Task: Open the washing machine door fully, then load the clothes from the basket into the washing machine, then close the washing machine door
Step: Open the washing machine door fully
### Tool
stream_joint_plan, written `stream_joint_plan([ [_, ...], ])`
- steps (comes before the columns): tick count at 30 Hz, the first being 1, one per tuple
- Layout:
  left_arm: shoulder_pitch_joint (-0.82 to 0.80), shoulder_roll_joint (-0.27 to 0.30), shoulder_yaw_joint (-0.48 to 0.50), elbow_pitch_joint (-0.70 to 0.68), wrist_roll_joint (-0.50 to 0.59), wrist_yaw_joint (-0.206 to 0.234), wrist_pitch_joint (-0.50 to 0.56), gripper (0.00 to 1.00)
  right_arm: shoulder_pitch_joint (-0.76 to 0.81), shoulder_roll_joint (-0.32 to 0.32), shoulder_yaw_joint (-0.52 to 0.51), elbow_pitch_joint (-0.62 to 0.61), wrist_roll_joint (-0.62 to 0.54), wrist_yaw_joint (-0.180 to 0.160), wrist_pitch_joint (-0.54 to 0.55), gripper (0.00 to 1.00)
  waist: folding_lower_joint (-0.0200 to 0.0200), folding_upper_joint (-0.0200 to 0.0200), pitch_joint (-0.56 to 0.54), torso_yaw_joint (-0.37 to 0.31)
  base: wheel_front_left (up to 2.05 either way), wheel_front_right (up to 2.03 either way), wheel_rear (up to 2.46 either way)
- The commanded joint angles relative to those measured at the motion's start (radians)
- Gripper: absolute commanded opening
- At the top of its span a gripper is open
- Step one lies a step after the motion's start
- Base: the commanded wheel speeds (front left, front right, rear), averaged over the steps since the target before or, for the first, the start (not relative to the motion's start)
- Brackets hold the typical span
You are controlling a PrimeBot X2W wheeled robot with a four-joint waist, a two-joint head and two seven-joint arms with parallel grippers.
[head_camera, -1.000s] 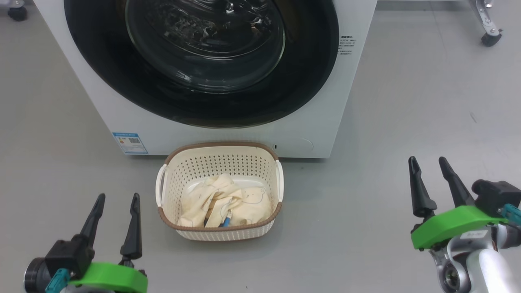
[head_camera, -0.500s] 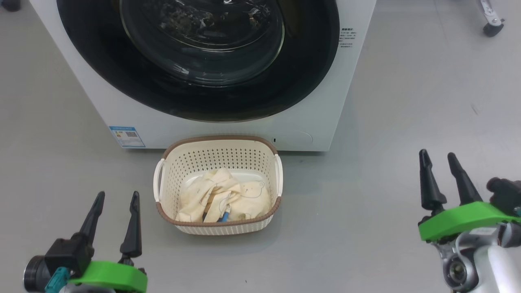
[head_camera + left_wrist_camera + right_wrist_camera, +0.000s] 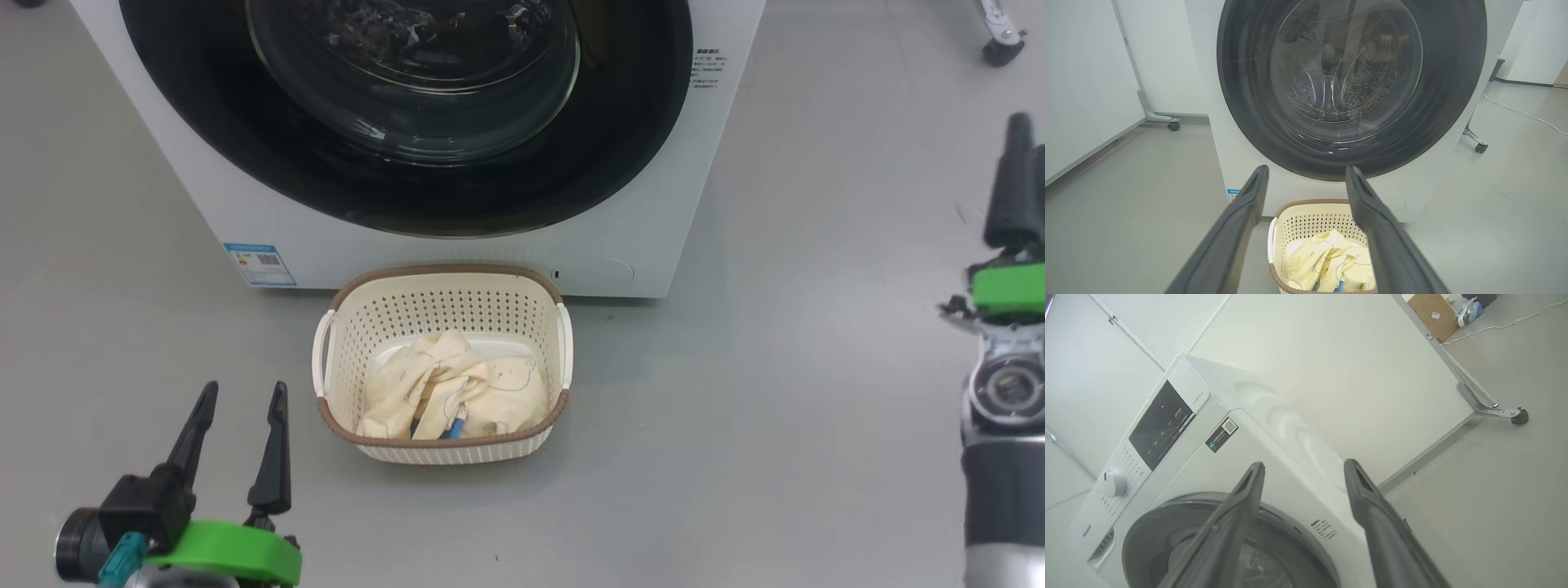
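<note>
Two empty grippers are hanging with jaws spread: left gripper [image 3: 245,390] beside the basket [image 3: 445,270] holding the clothes [image 3: 457,392], right gripper [image 3: 1304,463] right of the washing machine [image 3: 490,260]. Its door [image 3: 408,192] is sitting shut, so opening is coming first, probably by hooking the rim.

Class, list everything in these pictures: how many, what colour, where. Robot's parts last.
washing machine: one, white, on the grey floor
washing machine door: one, glossy black with clear glass, closed on its front
basket: one, cream with brown rim, on the floor before the machine
clothes: one heap, pale yellow, in the basket
sticker: one, blue, low on the machine's front
knob: one, white, on the top panel
cardboard box: one, brown, far across the floor
left gripper: one, dark fingers, open, left of the basket
right gripper: one, dark fingers, open, right of the machine
</note>
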State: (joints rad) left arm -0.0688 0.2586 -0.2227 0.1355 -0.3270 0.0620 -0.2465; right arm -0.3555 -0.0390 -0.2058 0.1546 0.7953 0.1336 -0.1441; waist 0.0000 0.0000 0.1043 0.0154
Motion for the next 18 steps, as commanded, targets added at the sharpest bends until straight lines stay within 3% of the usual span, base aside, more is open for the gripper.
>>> stream_joint_plan([
  [1, -0.056, 0.024, 0.035, -0.022, 0.003, 0.0, -0.012, 1.0, -0.09, -0.011, -0.015, -0.014, 0.052, -0.003, 0.012, 1.0, 0.0, 0.0, 0.002, 0.004, 0.0, 0.0, 0.0],
  [6, -0.064, 0.024, 0.03, -0.019, 0.005, -0.003, -0.013, 1.0, -0.193, -0.011, -0.112, 0.063, 0.185, -0.003, 0.041, 1.0, 0.0, 0.0, 0.011, 0.016, 0.0, 0.0, 0.0],
  [7, -0.068, 0.024, 0.029, -0.019, 0.005, -0.004, -0.013, 1.0, -0.221, -0.011, -0.139, 0.087, 0.207, -0.003, 0.049, 0.89, 0.0, 0.0, 0.014, 0.021, 0.0, 0.0, 0.0],
  [8, -0.071, 0.023, 0.027, -0.018, 0.005, -0.005, -0.013, 1.0, -0.248, -0.011, -0.163, 0.118, 0.239, -0.003, 0.063, 0.47, 0.0, 0.0, 0.018, 0.025, 0.0, 0.0, 0.0],
  [9, -0.074, 0.023, 0.024, -0.017, 0.006, -0.006, -0.013, 1.0, -0.276, -0.011, -0.188, 0.155, 0.276, -0.003, 0.078, 0.35, 0.0, 0.0, 0.021, 0.029, 0.0, 0.0, 0.0],
  [10, -0.077, 0.022, 0.022, -0.015, 0.007, -0.007, -0.013, 1.0, -0.3, -0.011, -0.213, 0.189, 0.288, -0.003, 0.088, 0.04, 0.0, 0.0, 0.026, 0.034, 0.0, 0.0, 0.0],
  [11, -0.081, 0.021, 0.02, -0.014, 0.008, -0.008, -0.013, 1.0, -0.326, -0.011, -0.235, 0.227, 0.308, -0.003, 0.107, 0.0, 0.0, 0.0, 0.031, 0.039, 0.0, 0.0, 0.0],
  [18, -0.118, 0.013, 0.006, -0.021, 0.027, -0.009, -0.014, 1.0, -0.522, -0.014, -0.365, 0.461, 0.397, -0.003, 0.266, 0.0, 0.0, 0.0, 0.082, 0.083, 0.0, 0.0, 0.0],
])
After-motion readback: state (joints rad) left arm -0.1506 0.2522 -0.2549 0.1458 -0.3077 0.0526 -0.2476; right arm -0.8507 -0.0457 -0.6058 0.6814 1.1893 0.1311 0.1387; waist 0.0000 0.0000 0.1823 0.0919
